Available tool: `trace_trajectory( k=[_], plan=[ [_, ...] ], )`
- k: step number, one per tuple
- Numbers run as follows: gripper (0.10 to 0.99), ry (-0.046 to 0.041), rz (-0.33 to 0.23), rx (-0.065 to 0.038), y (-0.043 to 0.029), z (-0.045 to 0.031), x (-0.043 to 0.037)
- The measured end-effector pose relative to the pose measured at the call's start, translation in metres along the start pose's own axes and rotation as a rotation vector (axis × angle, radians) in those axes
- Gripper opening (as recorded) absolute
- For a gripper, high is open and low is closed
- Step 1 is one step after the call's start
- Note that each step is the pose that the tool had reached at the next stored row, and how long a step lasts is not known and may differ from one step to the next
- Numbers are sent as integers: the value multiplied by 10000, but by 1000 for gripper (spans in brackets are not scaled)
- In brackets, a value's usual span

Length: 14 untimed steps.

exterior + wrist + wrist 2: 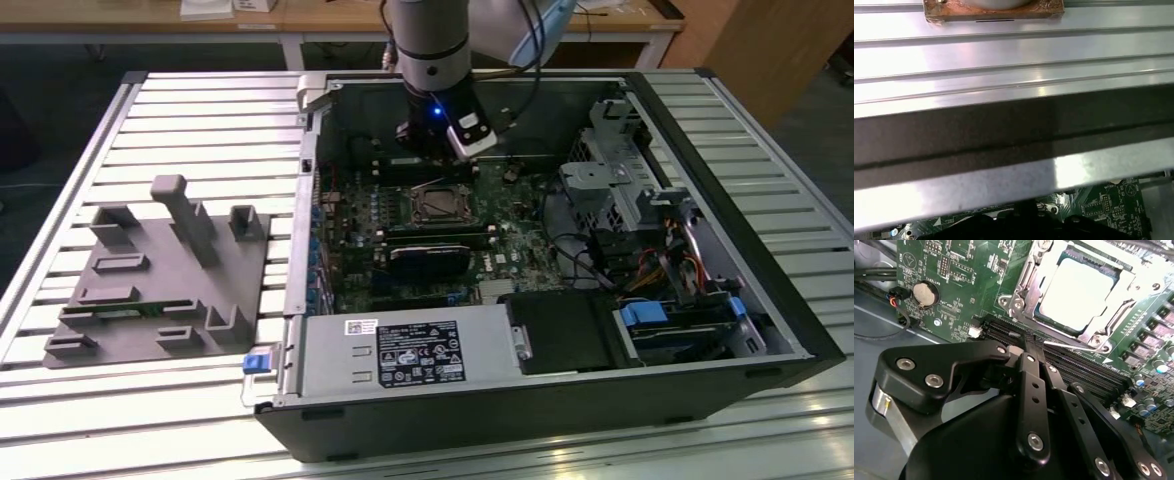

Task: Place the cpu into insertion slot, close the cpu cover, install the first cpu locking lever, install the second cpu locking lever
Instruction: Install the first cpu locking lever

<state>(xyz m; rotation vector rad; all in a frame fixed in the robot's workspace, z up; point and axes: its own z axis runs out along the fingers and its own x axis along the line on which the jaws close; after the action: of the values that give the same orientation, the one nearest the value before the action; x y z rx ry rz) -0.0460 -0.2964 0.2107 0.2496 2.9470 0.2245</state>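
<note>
The gripper (1026, 347) lay closest to the lens in the second wrist view: black linkage arms with silver screws converged on fingers (1029, 357) that were drawn together with nothing between them, their tips poised over the long black memory slots (1074, 372) and just beside the socket. Beyond the tips, the cpu (1076, 287) sat in the insertion slot (1038, 315) on the green circuit board (954, 285), its pale metal top showing bright through the square window of the cpu cover (1126, 287) — the silvery frame lay flat around the chip. A thin metal lever (1074, 346) ran along the socket's edge nearest the memory slots; whether it was latched could not be told. A round coin battery (924, 292) sat on the board well apart from the socket.

In the exterior view the arm (434, 60) reached down into the open computer case (747, 250), which lay on its side on a ribbed metal table (200, 120). The gripper (434, 150) hung at the far edge of the board, just beyond the socket (437, 205). A grey fixture block (160, 280) with upright posts rested on the table by the case's side at the exterior view's left — well apart from the arm.

In the first wrist view, the ribbed table (1014, 65) and the dark case wall (1004, 135) appeared above a strip of green board (1104, 205).
</note>
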Motion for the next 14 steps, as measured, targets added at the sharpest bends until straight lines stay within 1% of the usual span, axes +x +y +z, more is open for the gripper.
trace_trajectory(
  k=[3,8,12,14],
  plan=[
    [106,-15,67,19,5,15,4],
    [106,-88,498,100,1,39,7],
    [106,-95,530,105,2,41,13],
    [106,-98,547,107,4,42,30]
  ],
)
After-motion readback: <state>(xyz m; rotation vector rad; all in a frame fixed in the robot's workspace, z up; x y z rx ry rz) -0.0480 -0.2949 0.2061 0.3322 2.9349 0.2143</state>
